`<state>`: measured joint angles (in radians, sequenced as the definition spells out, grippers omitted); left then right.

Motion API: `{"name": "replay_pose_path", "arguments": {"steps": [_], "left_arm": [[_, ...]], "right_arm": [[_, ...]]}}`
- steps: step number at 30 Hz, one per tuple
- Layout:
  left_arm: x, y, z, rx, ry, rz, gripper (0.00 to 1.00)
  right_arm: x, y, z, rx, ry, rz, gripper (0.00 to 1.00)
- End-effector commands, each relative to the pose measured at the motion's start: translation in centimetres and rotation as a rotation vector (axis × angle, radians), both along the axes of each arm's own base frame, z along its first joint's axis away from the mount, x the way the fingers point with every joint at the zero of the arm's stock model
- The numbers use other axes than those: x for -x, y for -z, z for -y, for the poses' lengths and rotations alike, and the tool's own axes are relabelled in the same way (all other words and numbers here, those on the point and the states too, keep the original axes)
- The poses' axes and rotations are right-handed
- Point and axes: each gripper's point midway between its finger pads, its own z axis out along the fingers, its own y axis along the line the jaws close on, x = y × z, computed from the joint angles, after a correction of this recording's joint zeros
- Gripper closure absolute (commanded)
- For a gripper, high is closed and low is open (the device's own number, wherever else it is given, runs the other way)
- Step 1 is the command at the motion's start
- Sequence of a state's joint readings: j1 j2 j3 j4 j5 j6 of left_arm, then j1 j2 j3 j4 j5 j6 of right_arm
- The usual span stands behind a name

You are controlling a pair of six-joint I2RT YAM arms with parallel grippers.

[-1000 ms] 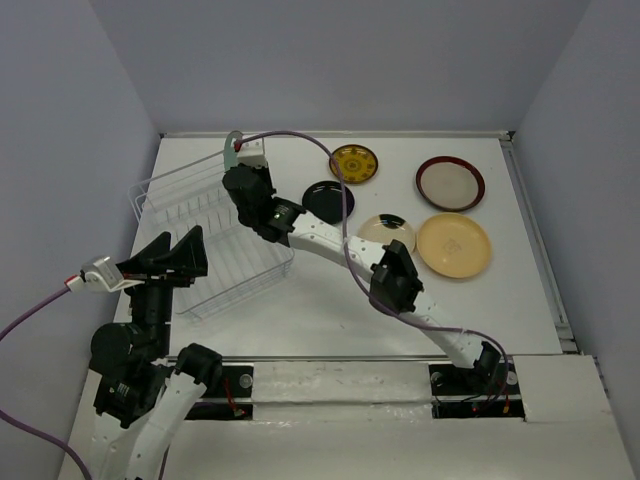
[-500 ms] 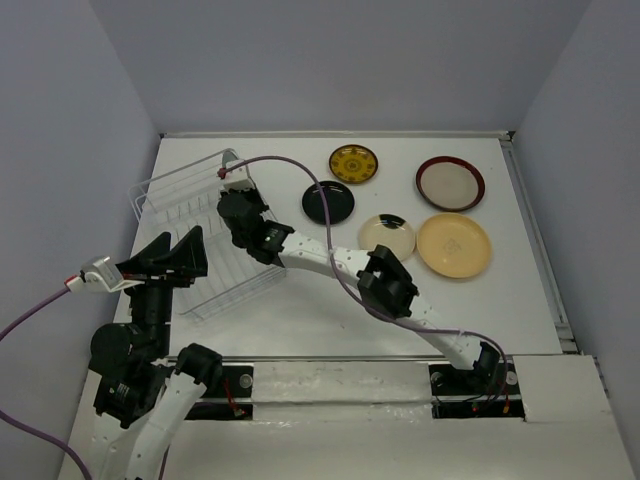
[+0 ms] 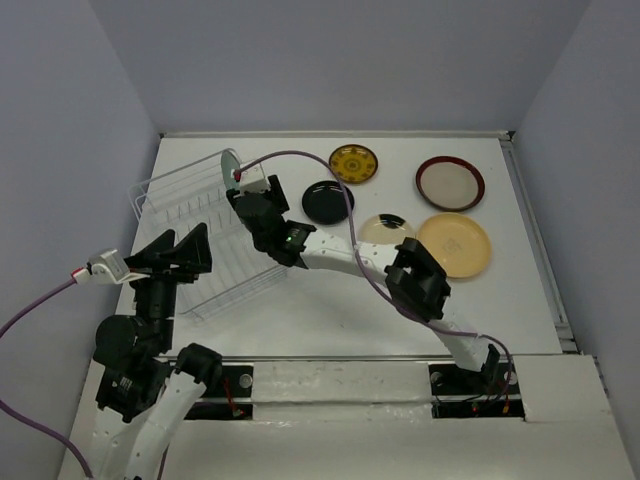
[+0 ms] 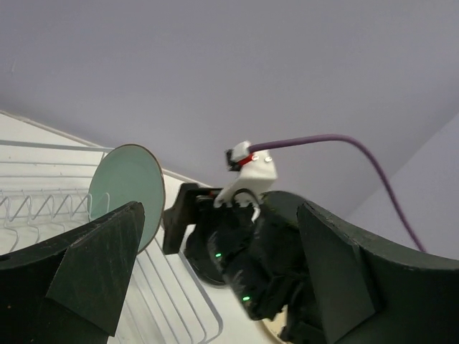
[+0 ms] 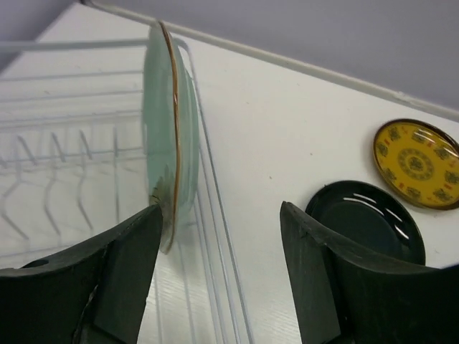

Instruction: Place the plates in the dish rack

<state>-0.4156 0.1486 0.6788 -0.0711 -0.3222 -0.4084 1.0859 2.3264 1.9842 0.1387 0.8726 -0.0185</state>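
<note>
The mint-green plate (image 3: pixel 229 163) (image 5: pixel 168 165) (image 4: pixel 122 193) stands on edge at the far right end of the white wire dish rack (image 3: pixel 200 250) (image 5: pixel 72 129) (image 4: pixel 43 208). My right gripper (image 3: pixel 250 190) (image 5: pixel 221 211) is open just beside it. Its left finger sits close against the plate's lower rim and its right finger is over bare table. My left gripper (image 3: pixel 178 250) (image 4: pixel 221 215) hovers open and holds nothing above the rack's near left side. The other plates lie flat on the table: black (image 3: pixel 328 202) (image 5: pixel 369 218), yellow patterned (image 3: pixel 353 162) (image 5: pixel 416 163), cream dark-rimmed (image 3: pixel 385 230), orange-yellow (image 3: pixel 455 245), red-rimmed (image 3: pixel 450 182).
The right arm (image 3: pixel 340 255) reaches across the table from its base to the rack's far right corner, and its purple cable (image 3: pixel 300 155) loops over the black plate. Walls enclose the table on three sides.
The right gripper, earlier shut on the mint-green plate, lowered it into the rack's far end and has opened. The plate now stands in the rack. The left arm barely moved.
</note>
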Motion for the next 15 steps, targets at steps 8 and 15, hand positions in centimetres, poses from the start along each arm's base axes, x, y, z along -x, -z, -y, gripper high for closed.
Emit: {"name": "replay_pose_path", "arguments": {"steps": [8,15], "left_arm": [[-2.0,0.7,1.2,-0.047,0.017,-0.035,0.01],[-2.6,1.2,1.6,-0.068,0.029,-0.056,0.01]], "right_arm": [[0.2,-3.8,13.1,-0.551,-0.123,-0.345,0.64],[-3.2,1.7,21.6,-0.601,-0.136,-0.530,0.60]]}}
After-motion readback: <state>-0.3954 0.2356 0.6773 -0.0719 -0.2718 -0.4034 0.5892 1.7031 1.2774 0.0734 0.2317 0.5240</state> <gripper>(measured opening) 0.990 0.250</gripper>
